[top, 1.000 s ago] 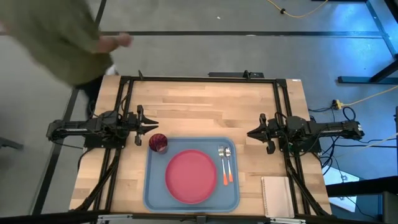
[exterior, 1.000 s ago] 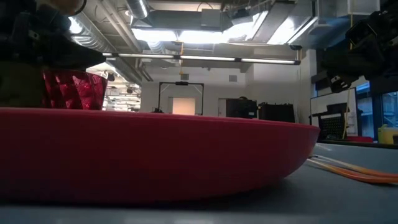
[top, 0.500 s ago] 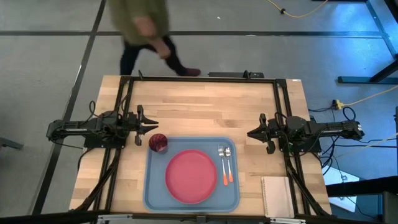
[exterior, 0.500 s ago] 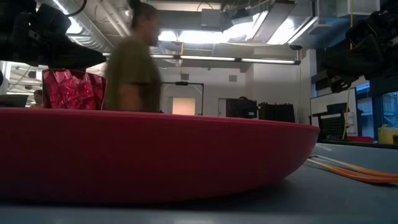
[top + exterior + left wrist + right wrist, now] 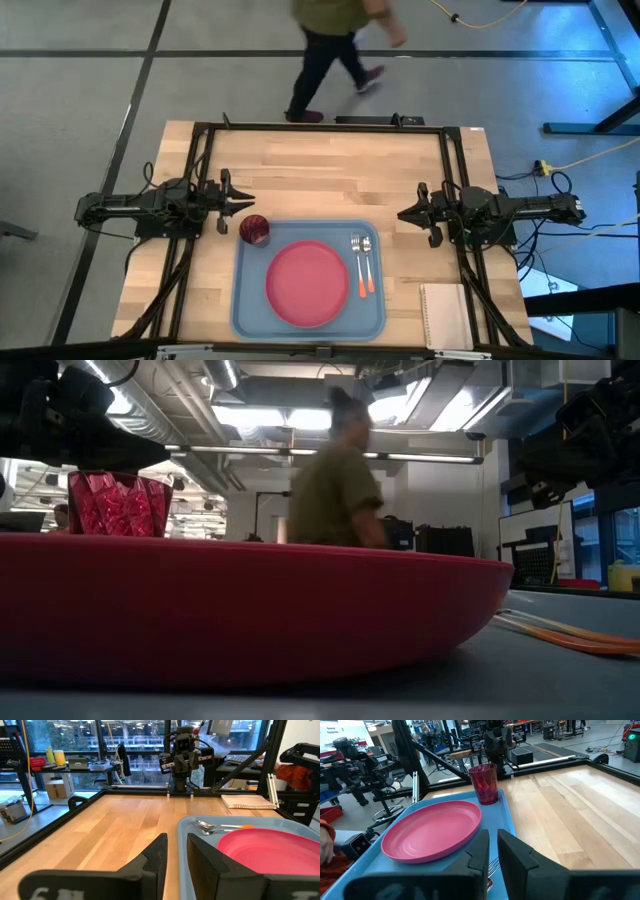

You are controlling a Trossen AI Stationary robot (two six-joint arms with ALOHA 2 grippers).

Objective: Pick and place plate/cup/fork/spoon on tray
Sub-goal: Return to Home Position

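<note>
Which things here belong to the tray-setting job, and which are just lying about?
Job in hand: tray, plate, cup, fork, spoon.
Just lying about: white notepad.

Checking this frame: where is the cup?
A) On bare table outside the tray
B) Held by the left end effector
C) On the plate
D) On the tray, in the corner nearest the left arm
D: the cup stands upright in the tray's corner nearest the left arm, apart from the plate, and the left end effector is over bare wood beside it.
</note>
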